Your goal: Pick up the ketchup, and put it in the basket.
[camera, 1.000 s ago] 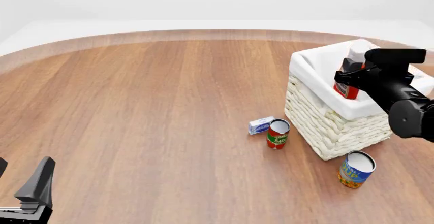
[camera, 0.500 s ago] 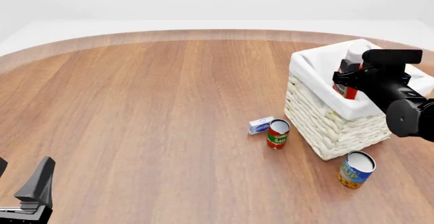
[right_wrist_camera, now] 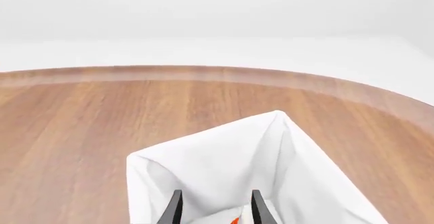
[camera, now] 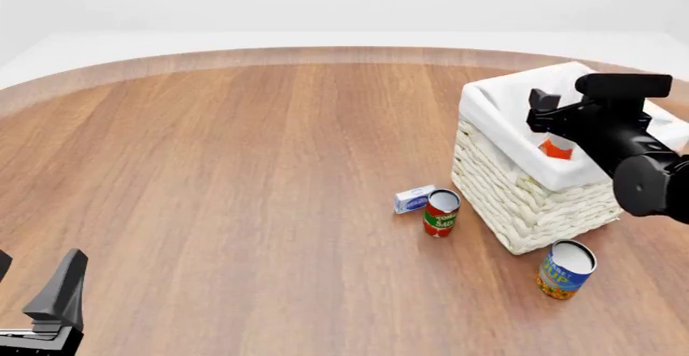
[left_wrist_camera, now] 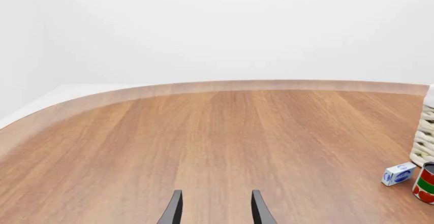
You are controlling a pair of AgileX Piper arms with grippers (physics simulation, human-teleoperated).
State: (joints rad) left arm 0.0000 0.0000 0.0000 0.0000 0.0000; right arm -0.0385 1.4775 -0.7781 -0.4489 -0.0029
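Note:
The ketchup [camera: 554, 150] shows only as a small orange-red patch low inside the basket [camera: 506, 102], a cream wicker basket with a white cloth liner at the right of the table. My right gripper [camera: 549, 107] hovers open just above the basket's inside, with nothing between its fingers. In the right wrist view its fingers [right_wrist_camera: 175, 208] frame the liner [right_wrist_camera: 224, 158], and a sliver of ketchup [right_wrist_camera: 234, 220] shows below them. My left gripper [camera: 60, 299] rests open at the near left corner, far from the basket, its fingers [left_wrist_camera: 174, 211] over bare wood.
A red-and-green tomato sauce can [camera: 440, 212] and a small white-and-blue box [camera: 414, 198] stand just left of the basket. A blue-and-yellow can [camera: 564, 269] stands in front of it. The left wrist view catches the box [left_wrist_camera: 398, 173] and the basket's edge [left_wrist_camera: 424, 137].
The ketchup was upright in my right gripper's fingers over the basket; now the fingers have opened and the bottle has dropped down inside. The left arm has not moved.

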